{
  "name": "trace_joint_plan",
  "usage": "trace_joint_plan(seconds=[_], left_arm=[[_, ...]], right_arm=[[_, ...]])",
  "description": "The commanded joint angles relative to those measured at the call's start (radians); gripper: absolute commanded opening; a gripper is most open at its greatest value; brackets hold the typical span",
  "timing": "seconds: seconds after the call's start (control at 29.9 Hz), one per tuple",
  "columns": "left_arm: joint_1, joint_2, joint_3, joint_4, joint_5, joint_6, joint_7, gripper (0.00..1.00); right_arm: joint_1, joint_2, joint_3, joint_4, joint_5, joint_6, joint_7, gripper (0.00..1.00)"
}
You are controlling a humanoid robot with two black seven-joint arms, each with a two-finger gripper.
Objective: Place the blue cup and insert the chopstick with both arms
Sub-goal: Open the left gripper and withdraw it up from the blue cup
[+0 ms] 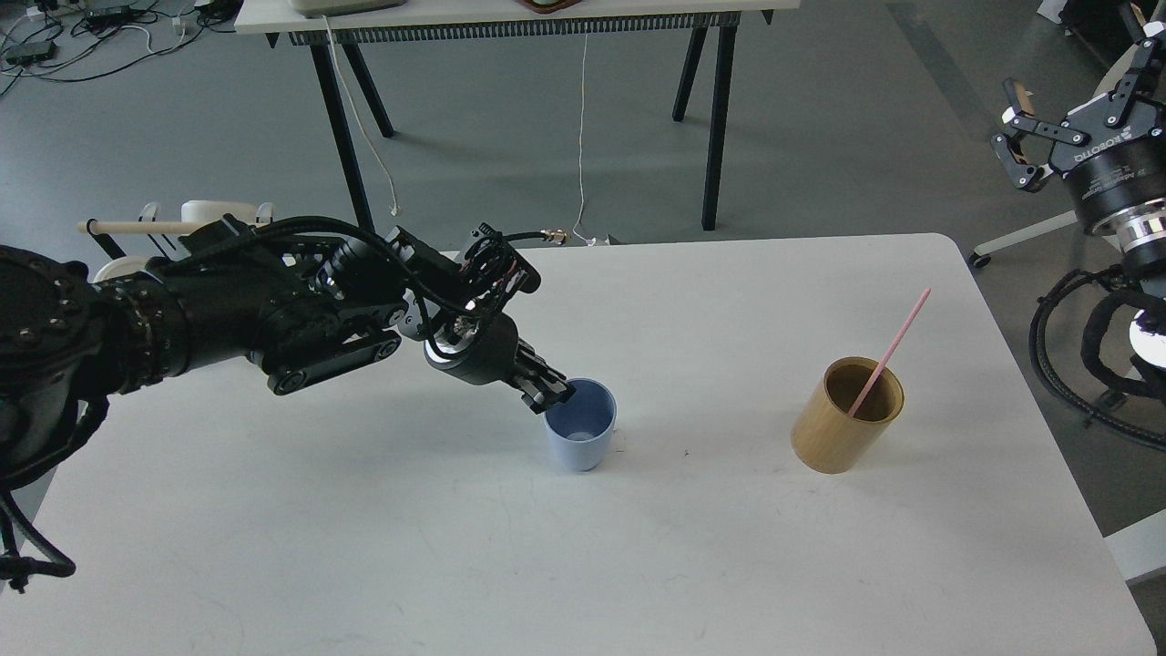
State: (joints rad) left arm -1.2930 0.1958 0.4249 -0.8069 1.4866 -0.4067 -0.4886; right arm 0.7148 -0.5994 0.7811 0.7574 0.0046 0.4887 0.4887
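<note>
Reaching in from the left, the left arm stretches low over the white counter [364, 547] and ends at the blue cup [580, 437]. The left end effector [549, 391] sits at the cup's left rim, its dark fingers closed on the rim wall, one finger seemingly inside the mouth and the other outside, so it is grasping the cup. The cup stands upright on the counter, a little left of the middle, mouth up and with nothing showing inside.

Well to the right of the cup stands a tan wooden holder [843, 428], upright and wider than the cup. The pink chopstick [897, 342] rests in it, lower end inside the holder, leaning up and away to the right, with its upper part sticking out well above the rim.

The right arm is off the counter at the far right edge of the view. Its right end effector [1020, 137] points leftward in the air, fingers spread apart and holding nothing, well apart from holder and cup.

Beyond the counter lies a grey floor with a black-legged table [710, 118] at the far side and a white cord [583, 137] hanging down from it. A pale wooden rod [127, 226] shows behind the left arm.
</note>
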Motion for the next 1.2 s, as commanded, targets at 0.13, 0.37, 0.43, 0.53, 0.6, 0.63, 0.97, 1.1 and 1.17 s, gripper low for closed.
trace_joint_plan(seconds=[0.13, 0.37, 0.43, 0.53, 0.6, 0.63, 0.97, 1.1, 1.17], left_arm=[[0.023, 0.027, -0.109, 0.015, -0.129, -0.079, 0.0, 0.8], [0.087, 0.102, -0.329, 0.058, -0.334, -0.082, 0.0, 0.87], [0.119, 0.119, -0.42, 0.077, -0.406, -0.082, 0.0, 0.87], [0.156, 0.16, -0.543, 0.072, -0.491, -0.082, 0.0, 0.87], [0.188, 0.18, -0.628, 0.072, -0.541, -0.082, 0.0, 0.87], [0.205, 0.182, -0.676, 0.072, -0.566, -0.082, 0.0, 0.87], [0.34, 0.182, -0.939, 0.071, -0.683, -0.082, 0.0, 0.89], [0.363, 0.179, -0.937, 0.068, -0.681, -0.082, 0.0, 0.89], [0.365, 0.18, -0.939, 0.058, -0.681, -0.082, 0.0, 0.89]], right_arm=[[0.005, -0.002, -0.002, 0.002, -0.001, 0.0, 0.0, 0.99], [0.017, -0.091, -0.011, 0.039, -0.023, 0.0, 0.0, 0.99], [0.021, -0.114, -0.028, 0.042, -0.07, 0.0, 0.0, 0.99], [0.047, -0.147, -0.037, 0.042, -0.266, 0.0, 0.0, 0.99], [0.057, -0.192, -0.037, 0.042, -0.426, 0.0, 0.0, 0.99], [0.057, -0.216, -0.036, 0.045, -0.495, 0.0, 0.0, 0.99], [0.003, -0.419, -0.043, 0.174, -0.915, 0.0, 0.0, 0.99], [-0.063, -0.442, -0.043, 0.232, -1.073, 0.0, 0.0, 0.99], [-0.096, -0.448, -0.043, 0.267, -1.145, 0.0, 0.0, 0.99]])
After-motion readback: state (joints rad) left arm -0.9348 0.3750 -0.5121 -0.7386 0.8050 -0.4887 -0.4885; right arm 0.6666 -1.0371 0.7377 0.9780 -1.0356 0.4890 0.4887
